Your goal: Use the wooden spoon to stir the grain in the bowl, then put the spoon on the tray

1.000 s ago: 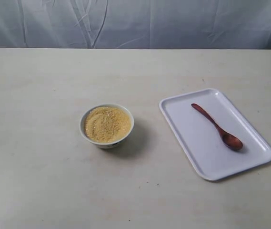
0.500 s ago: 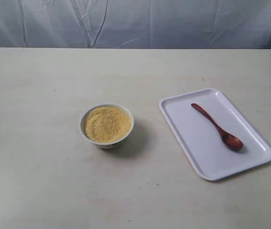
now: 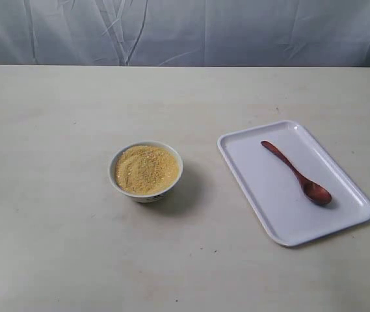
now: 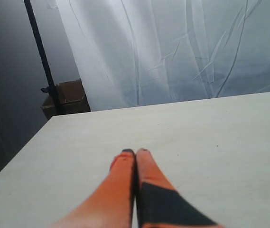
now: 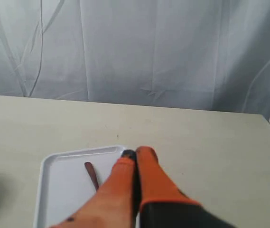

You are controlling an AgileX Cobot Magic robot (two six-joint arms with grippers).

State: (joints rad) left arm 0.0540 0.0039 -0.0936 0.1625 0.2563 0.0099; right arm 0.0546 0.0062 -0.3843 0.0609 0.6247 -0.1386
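Two groups in the exterior view: grain (image 3: 146, 169) in the bowl (image 3: 149, 197), wooden spoon (image 3: 296, 172) on the tray (image 3: 263, 195). Left wrist view: left hand (image 4: 135, 152) closed over the bench (image 4: 220, 133). Right wrist view: right hand (image 5: 135, 153) closed, wooden spoon and tray just beyond it.

On the tabletop (image 3: 54, 130) the bowl (image 3: 147, 195) stands near the middle with the grain (image 3: 146, 169) in it, the tray (image 3: 269, 188) lies apart to its right, the wooden spoon (image 3: 296, 173) lies on the tray, scoop toward the front, and a cloth (image 3: 237, 32) hangs behind the tabletop.
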